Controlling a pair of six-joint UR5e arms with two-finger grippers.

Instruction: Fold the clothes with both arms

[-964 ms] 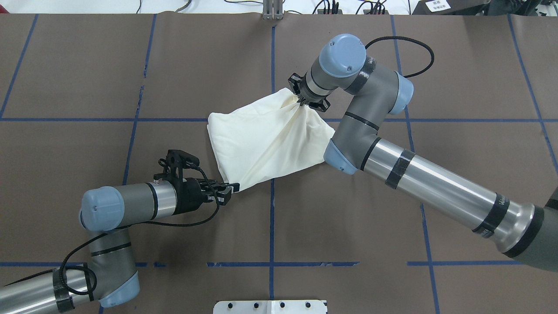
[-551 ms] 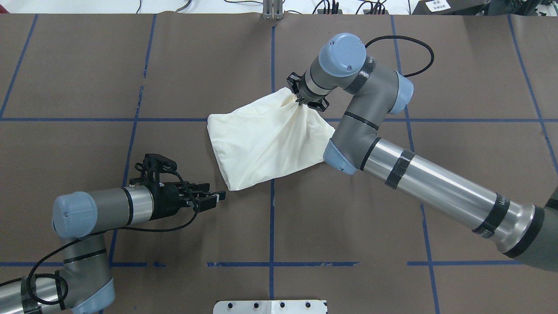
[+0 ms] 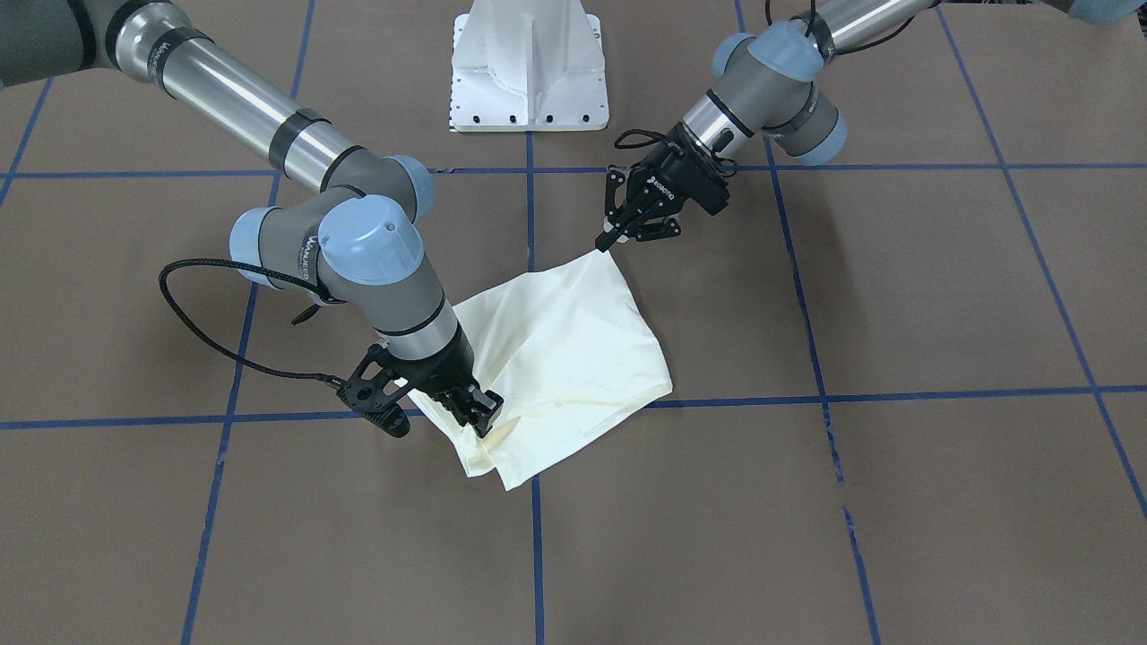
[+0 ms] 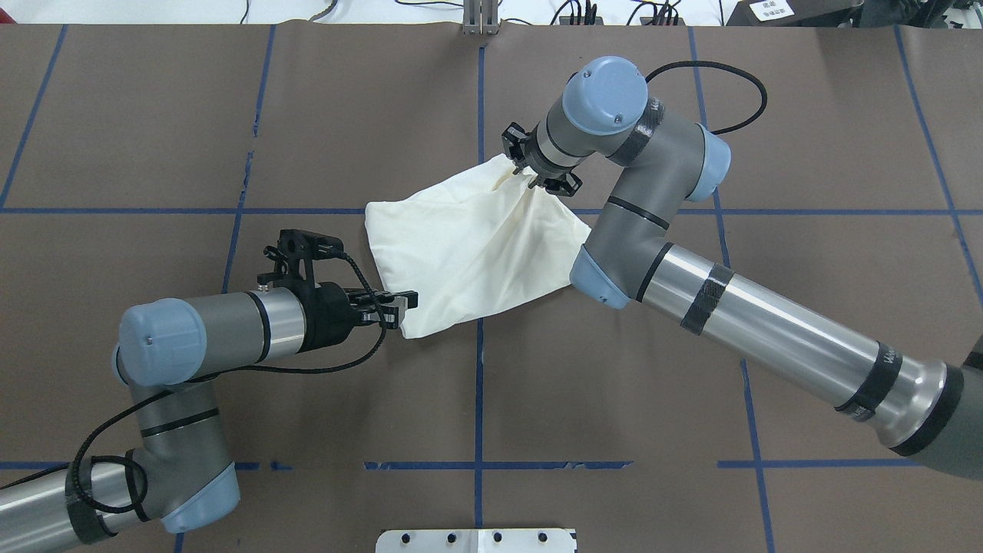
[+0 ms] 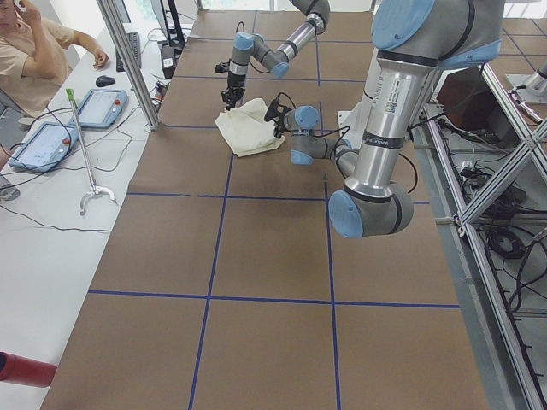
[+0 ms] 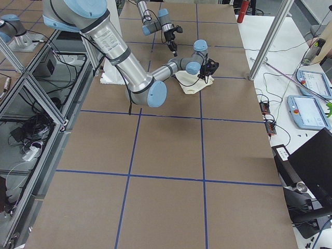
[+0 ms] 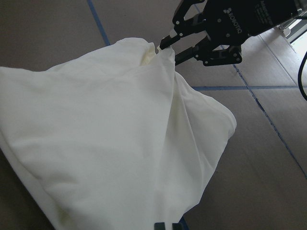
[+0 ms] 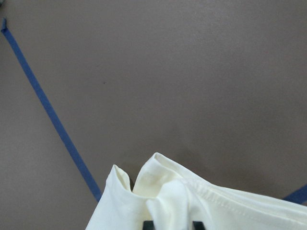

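The clothes are one cream shirt (image 4: 468,253) (image 3: 573,349), folded into a rough square on the brown table, plain side up. My right gripper (image 4: 530,178) (image 3: 479,419) is part open around the shirt's far corner. The cloth there is gathered and slightly lifted, and in the right wrist view the bunched hem (image 8: 163,191) sits between the fingertips. My left gripper (image 4: 401,307) (image 3: 627,235) is raised and tilted at the shirt's near-left edge, nearly shut, its fingertips above the cloth. The left wrist view is filled with shirt (image 7: 105,143), and the right gripper (image 7: 168,45) stands part open around the corner at the top.
Blue tape lines (image 4: 478,399) divide the brown table cover. The white pedestal base (image 3: 529,81) stands at the robot's side of the table. A seated person (image 5: 34,51) and tablet-like pendants (image 5: 94,107) are at a side bench beyond the table's far edge.
My left gripper pulled back from the shirt's near corner, then returned farther forward along the shirt's left edge. The right gripper opened partway and barely moved.
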